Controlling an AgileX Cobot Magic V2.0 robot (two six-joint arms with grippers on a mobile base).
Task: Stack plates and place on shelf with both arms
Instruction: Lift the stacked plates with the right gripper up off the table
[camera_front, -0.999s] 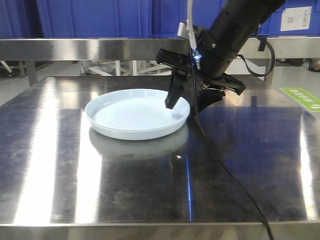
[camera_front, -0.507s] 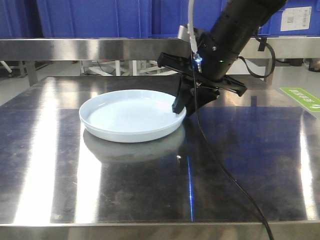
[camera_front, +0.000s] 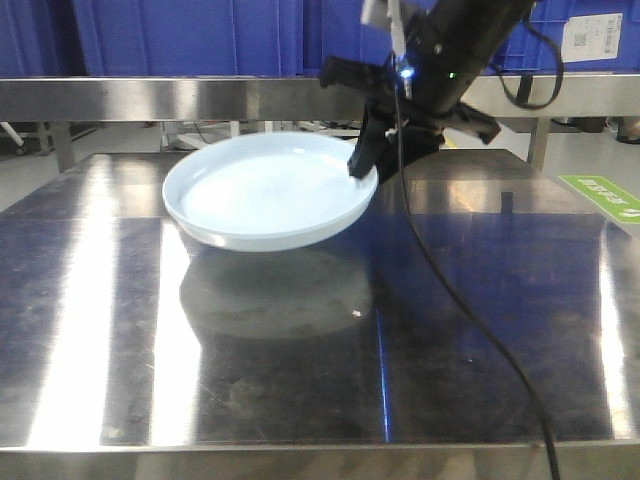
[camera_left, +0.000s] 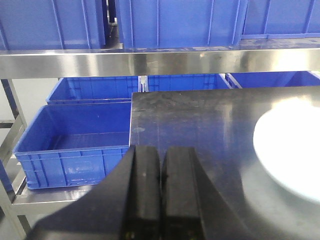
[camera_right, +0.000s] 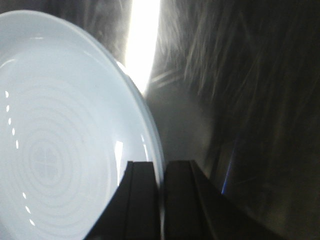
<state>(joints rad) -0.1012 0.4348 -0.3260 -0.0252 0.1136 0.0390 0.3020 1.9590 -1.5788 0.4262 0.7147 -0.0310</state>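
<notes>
a: so, what differs from a second ago?
b: the plate (camera_front: 262, 192) is off the steel table (camera_front: 480, 320) now, hanging above it, its rim pinched by the right gripper (camera_front: 362, 166). the left gripper (camera_left: 161, 185) is closed, empty.

Steel table (camera_front: 300, 380), blue storage bins (camera_front: 200, 35) behind.
Table top scuffed, with bright streaks of reflected light. Steel shelf (camera_front: 150, 97) behind it carries the bins; lower bins (camera_left: 75, 145) sit beneath. Grey floor (camera_front: 590, 150) at right bears a green marking (camera_front: 603, 195).
</notes>
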